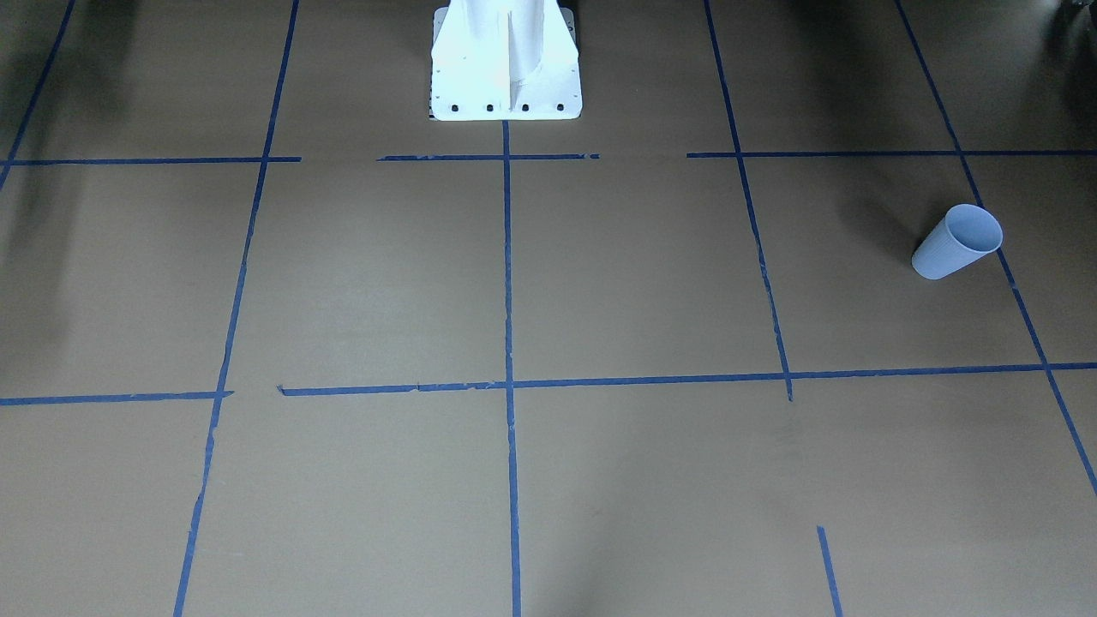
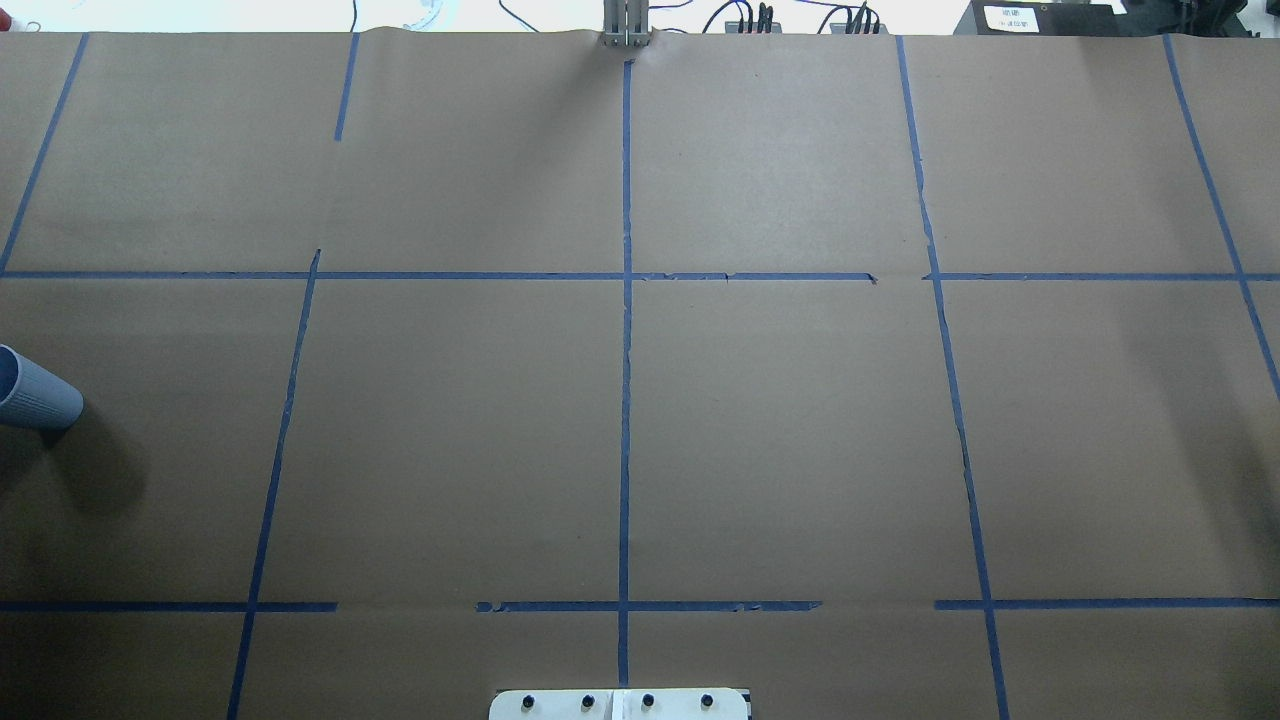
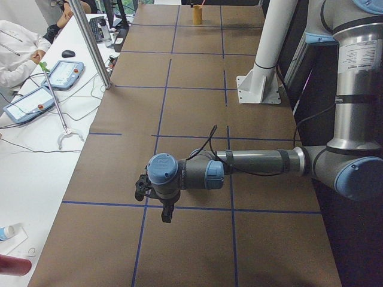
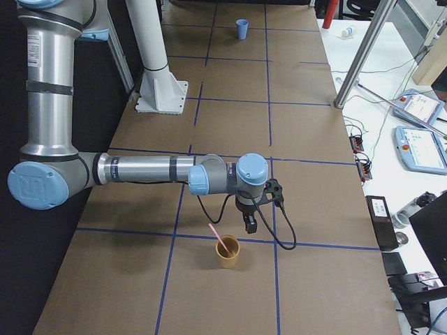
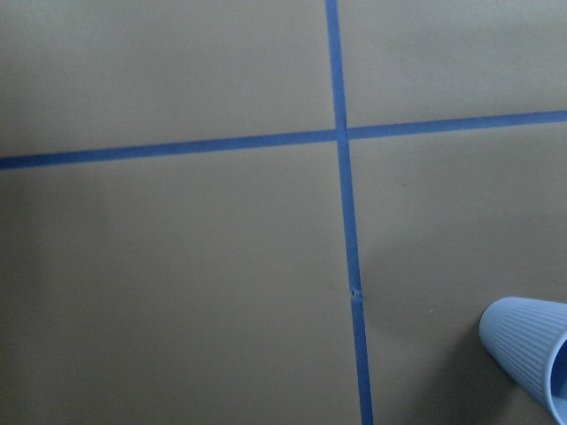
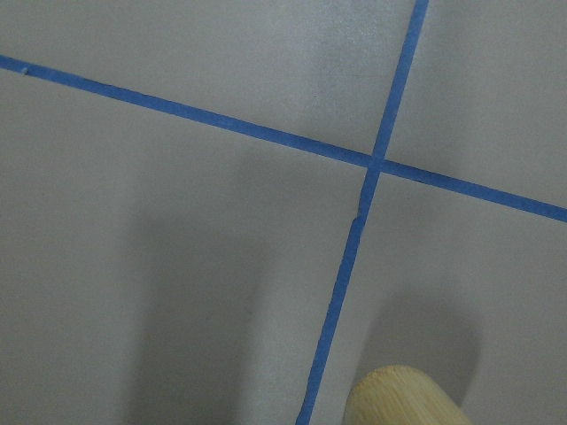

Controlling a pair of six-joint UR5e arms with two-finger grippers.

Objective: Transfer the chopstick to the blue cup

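The pale pink chopstick (image 4: pixel 217 237) stands tilted inside a tan cup (image 4: pixel 227 252) near the table's end on my right side. My right gripper (image 4: pixel 249 225) hangs just above and to the right of that cup; I cannot tell whether it is open or shut. The tan cup shows at the bottom of the right wrist view. The blue cup (image 1: pixel 957 242) stands upright at the opposite end, and also shows in the overhead view (image 2: pixel 35 392) and the left wrist view (image 5: pixel 532 354). My left gripper (image 3: pixel 166 213) hovers near that end; I cannot tell its state.
Brown paper with blue tape lines (image 2: pixel 626 350) covers the table. The white robot base (image 1: pixel 506 64) stands at the table's near edge. Operators, tablets (image 3: pixel 30 101) and cables lie on a white side table; a metal post (image 3: pixel 90 42) stands at its edge.
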